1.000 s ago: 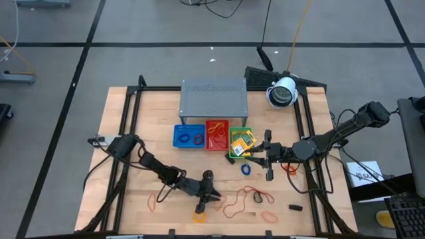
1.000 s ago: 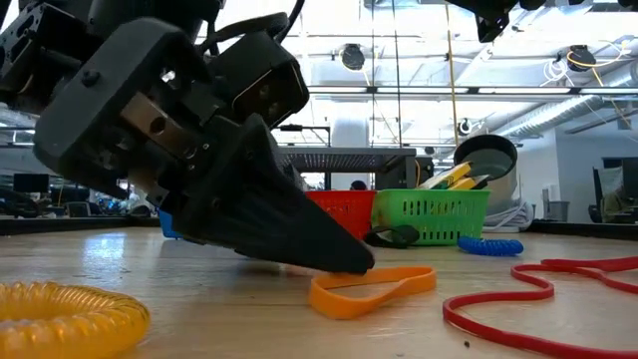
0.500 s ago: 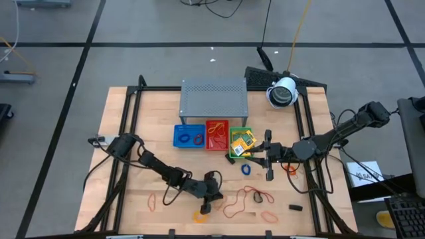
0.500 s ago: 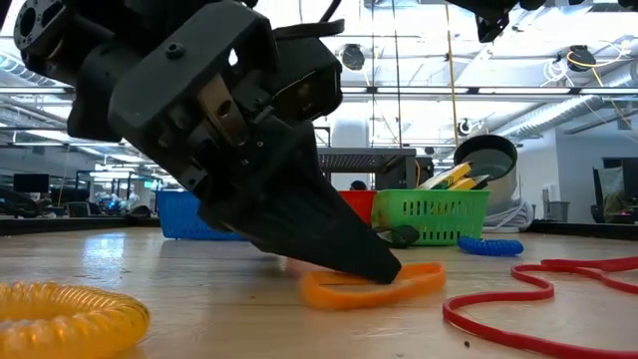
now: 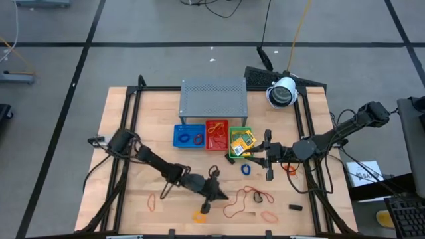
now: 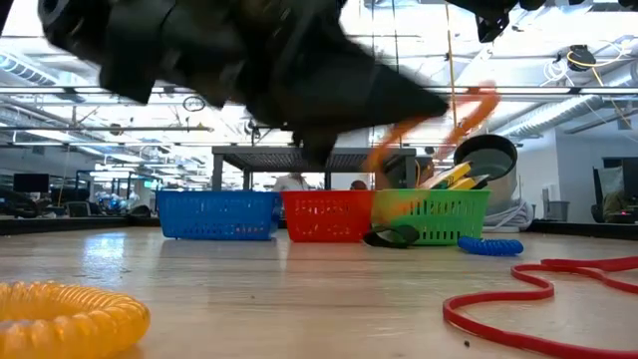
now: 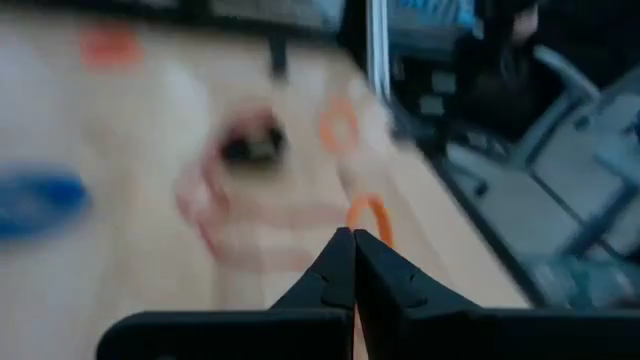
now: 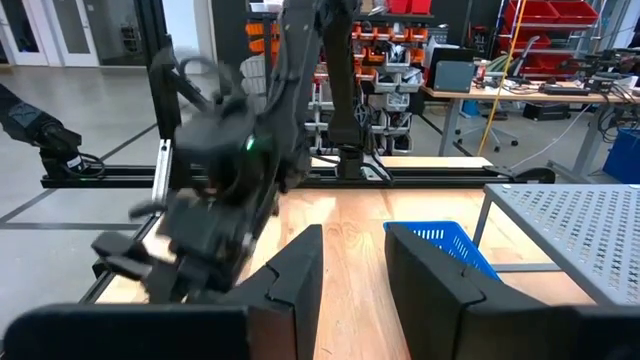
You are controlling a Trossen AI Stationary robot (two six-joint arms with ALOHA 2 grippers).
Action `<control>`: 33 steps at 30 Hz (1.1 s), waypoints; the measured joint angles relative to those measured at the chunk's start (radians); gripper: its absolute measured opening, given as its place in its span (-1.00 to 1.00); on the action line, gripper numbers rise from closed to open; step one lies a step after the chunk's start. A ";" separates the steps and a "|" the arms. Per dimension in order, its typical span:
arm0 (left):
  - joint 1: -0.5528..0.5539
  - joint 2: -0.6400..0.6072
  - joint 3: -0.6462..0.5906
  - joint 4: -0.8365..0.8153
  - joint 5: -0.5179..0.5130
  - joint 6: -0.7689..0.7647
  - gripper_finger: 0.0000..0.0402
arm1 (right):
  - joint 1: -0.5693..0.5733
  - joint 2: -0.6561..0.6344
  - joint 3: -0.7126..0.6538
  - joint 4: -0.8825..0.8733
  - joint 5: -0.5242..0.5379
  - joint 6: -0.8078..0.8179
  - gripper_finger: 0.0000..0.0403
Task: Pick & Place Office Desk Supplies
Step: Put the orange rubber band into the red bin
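My left gripper hangs over the near middle of the table, shut on a thin orange rubber band. The low view shows that band blurred and clear of the wood. My right gripper stands still and open beside the green tray, with nothing between its fingers. Yellow-and-green packets sit in that tray. On the wood lie a blue ring, a yellow coil ring, a red band, two more orange bands and a black piece. My left gripper pinches the orange rubber band between its two fingertips, and a loop of the band sticks out just past them. The fingers come slanting slightly down from the table's left. The band is lifted clear of the table; blur hides how it hangs.
A blue tray, a red tray and the green tray stand in a row before the grey perforated shelf. A white round device sits at the far right. Black rails run along both table sides.
My left gripper had its fingertips down on the orange band on the table. It has taken hold of the band and gone up and a little toward the table's right edge, tipping nearer to level. The band now hangs clear of the wood.
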 joint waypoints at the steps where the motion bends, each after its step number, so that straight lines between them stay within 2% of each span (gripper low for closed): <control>1: 0.005 -0.026 0.001 -0.006 -0.014 0.031 -0.99 | 0.000 0.000 0.000 0.000 0.000 0.000 -0.50; 5: 0.019 -0.147 0.000 -0.133 -0.108 0.126 -0.99 | 0.000 0.000 0.000 0.000 0.001 0.001 -0.50; 11: 0.039 -0.347 0.000 -0.382 -0.365 0.292 -0.99 | 0.000 0.000 0.000 -0.006 0.002 0.025 -0.50; 15: 0.085 -0.456 0.002 -0.475 -0.416 0.370 -1.00 | 0.000 0.000 0.000 -0.006 0.003 0.024 -0.50; 21: 0.218 -0.525 0.002 -0.582 -0.415 0.416 -1.00 | 0.000 0.000 0.000 -0.001 0.003 0.025 -0.50; 28: 0.405 -0.512 0.002 -0.659 -0.238 0.345 -0.99 | 0.000 0.000 0.000 -0.001 0.003 0.025 -0.50; 33: 0.486 -0.512 0.002 -0.715 -0.127 0.269 -0.96 | 0.000 0.000 0.000 -0.002 0.003 0.023 -0.50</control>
